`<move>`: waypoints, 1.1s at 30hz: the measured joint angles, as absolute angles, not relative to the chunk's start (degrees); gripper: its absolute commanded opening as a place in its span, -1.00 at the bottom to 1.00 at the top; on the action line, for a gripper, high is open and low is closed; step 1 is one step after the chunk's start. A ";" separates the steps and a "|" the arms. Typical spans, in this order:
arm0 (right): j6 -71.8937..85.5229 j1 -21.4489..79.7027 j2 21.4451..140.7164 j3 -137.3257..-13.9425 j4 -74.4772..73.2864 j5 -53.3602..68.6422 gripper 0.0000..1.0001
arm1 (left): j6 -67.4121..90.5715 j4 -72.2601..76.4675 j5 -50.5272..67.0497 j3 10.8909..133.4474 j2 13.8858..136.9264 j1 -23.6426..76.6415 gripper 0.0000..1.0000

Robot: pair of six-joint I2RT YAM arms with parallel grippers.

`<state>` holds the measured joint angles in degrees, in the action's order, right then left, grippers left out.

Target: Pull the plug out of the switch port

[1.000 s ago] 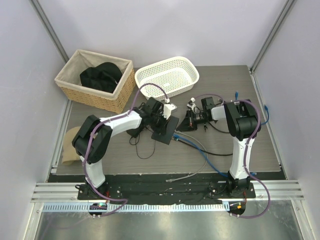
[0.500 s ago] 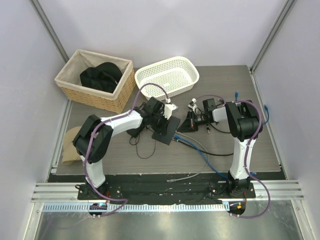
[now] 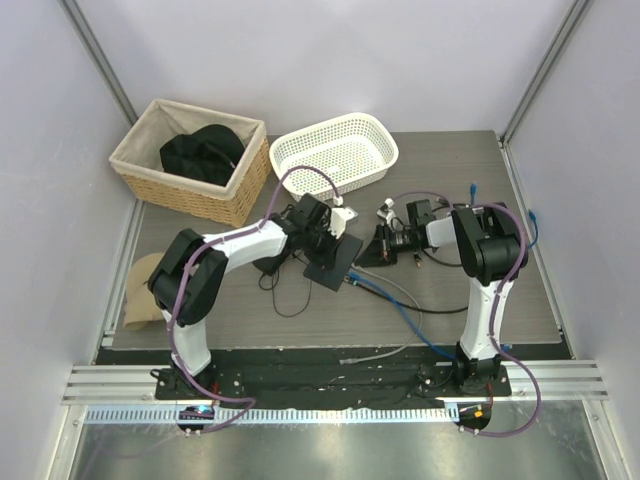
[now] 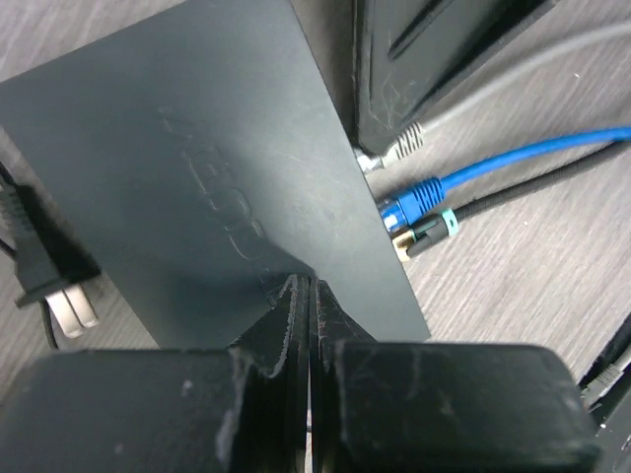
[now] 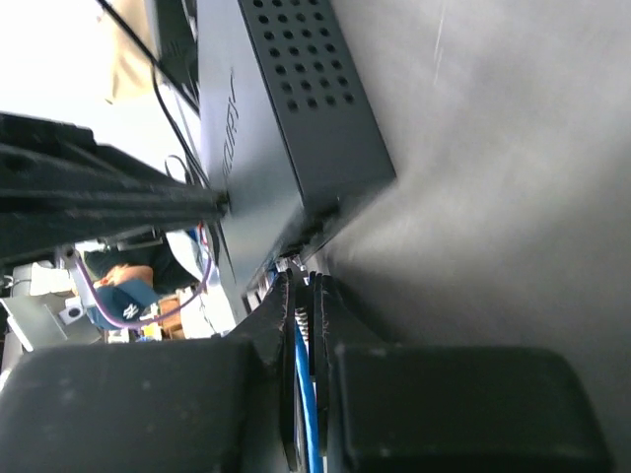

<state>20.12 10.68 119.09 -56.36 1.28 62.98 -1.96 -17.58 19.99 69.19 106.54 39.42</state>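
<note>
The bench (image 3: pixel 520 290) is seen from above, with the switch (image 3: pixel 335 262) lying flat near its middle, between the two arms.

A wicker basket (image 3: pixel 180 197) is placed at about 10 o'clock from the switch, and a dark bundle of cloth (image 3: pixel 203 152) is held inside it. A white plastic basket (image 3: pixel 335 155) is set at 12 o'clock, just beside the wicker one. A tan object (image 3: pixel 140 292) is partly seen at 9 o'clock, at the bench's edge.

The left gripper (image 3: pixel 322 237) is lowered onto the switch's top face from 11 o'clock. In the left wrist view its fingers are pressed together, tips resting on the flat black lid.

The right gripper (image 3: pixel 383 243) is laid low at 3 o'clock of the switch, at the socket edge. In the right wrist view its fingers are closed at the gray cable's plug, close to the perforated side of the switch.

Three leads are crowded along that edge: a gray cable (image 4: pixel 552 59), the blue cable and a black cable (image 4: pixel 532 192), all trailing off toward 4 o'clock. The blue plug (image 4: pixel 412 197) is seen against the switch's edge, between the other two connectors. A two-pronged power plug (image 4: pixel 44 281) is lying on the bench at the opposite side of the switch.
</note>
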 measured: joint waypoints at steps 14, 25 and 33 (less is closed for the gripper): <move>21.67 9.30 119.11 -55.37 1.96 63.77 -0.98 | -1.93 -17.23 19.81 70.06 107.35 39.77 -1.00; 22.83 5.76 119.83 -57.08 0.73 62.33 -0.98 | -1.93 -15.62 20.58 70.24 107.94 40.23 -1.00; 20.84 6.37 112.97 -49.32 -0.84 59.83 -0.92 | -1.89 -16.73 21.52 70.39 107.94 40.64 -1.00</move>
